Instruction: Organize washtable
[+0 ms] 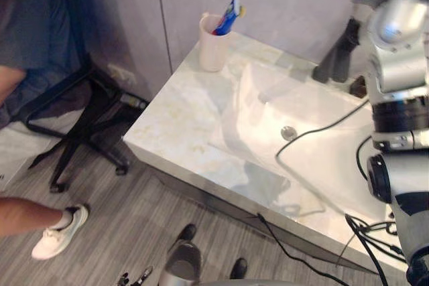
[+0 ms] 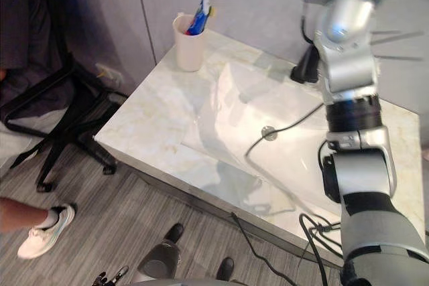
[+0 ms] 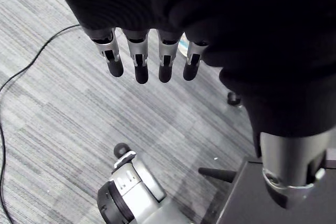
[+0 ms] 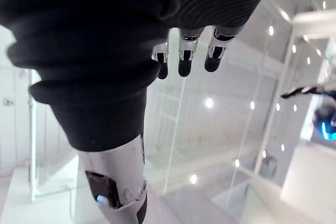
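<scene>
A cream cup (image 1: 214, 48) stands at the back left corner of the marble washtable (image 1: 177, 122), with a blue tube (image 1: 228, 17) and a brush upright in it. The white sink basin (image 1: 315, 138) with its drain (image 1: 288, 132) lies to the right of the cup. A black tap (image 1: 337, 55) rises behind the basin. My left hand (image 3: 139, 61) hangs low over the grey floor, fingers straight, holding nothing; its fingertips (image 1: 134, 277) show below the counter's front. My right hand (image 4: 184, 56) is raised high, fingers straight and empty, with its arm (image 2: 345, 51) over the basin's right side.
A black office chair (image 1: 80, 115) stands left of the washtable, close to its corner. A person sits at the far left (image 1: 27, 31), one leg stretched out with a white shoe (image 1: 60, 232) on the floor. A grey wall runs behind the counter.
</scene>
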